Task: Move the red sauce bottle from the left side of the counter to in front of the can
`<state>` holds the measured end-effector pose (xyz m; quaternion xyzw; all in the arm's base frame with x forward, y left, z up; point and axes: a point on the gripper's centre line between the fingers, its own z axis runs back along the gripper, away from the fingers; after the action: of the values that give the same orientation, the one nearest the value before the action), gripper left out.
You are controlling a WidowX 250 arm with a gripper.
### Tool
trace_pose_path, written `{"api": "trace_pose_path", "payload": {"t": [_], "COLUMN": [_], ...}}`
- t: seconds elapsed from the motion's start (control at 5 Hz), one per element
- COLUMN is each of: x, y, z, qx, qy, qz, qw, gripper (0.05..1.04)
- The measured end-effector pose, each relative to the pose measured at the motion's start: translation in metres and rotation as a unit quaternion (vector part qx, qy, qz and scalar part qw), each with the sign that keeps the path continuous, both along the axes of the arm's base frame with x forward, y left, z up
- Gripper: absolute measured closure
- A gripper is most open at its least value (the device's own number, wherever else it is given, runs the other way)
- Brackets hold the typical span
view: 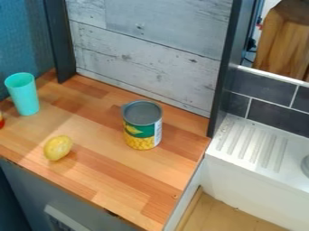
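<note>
A rounded yellow potato [58,148] is lying near the front edge of the wooden counter [114,173], risking a rolling fall if bumped. The gripper's opening cannot be told.

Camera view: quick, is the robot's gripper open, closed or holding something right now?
Gripper: cannot be told whether it is open, closed or holding anything; the can, the turquoise cup and the yellow oval thing rest ungripped on the wooden counter.

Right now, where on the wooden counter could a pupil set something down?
Bare counter lies between the yellow oval item and the can, and from the can to the near edge. The left end is tighter, with the cup and a red item.
</note>
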<state>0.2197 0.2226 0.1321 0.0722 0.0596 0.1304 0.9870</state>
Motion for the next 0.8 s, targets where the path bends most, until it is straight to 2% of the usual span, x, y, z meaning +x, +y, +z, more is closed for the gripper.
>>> {"api": "trace_pose_path", "payload": {"t": [0.2, 0.4, 0.8], "x": [-0.001, 0.005, 0.003], "y": [-0.001, 0.006, 0.014], "z": [-0.011, -0.015, -0.028], "qx": [-0.011, 0.008, 0.004], "qy": [0.012, -0.006, 0.037], "qz": [0.0, -0.025, -0.027], "qw": [0.9999, 0.9996, 0.9989], "gripper": [0.083, 0.083, 0.083]}}
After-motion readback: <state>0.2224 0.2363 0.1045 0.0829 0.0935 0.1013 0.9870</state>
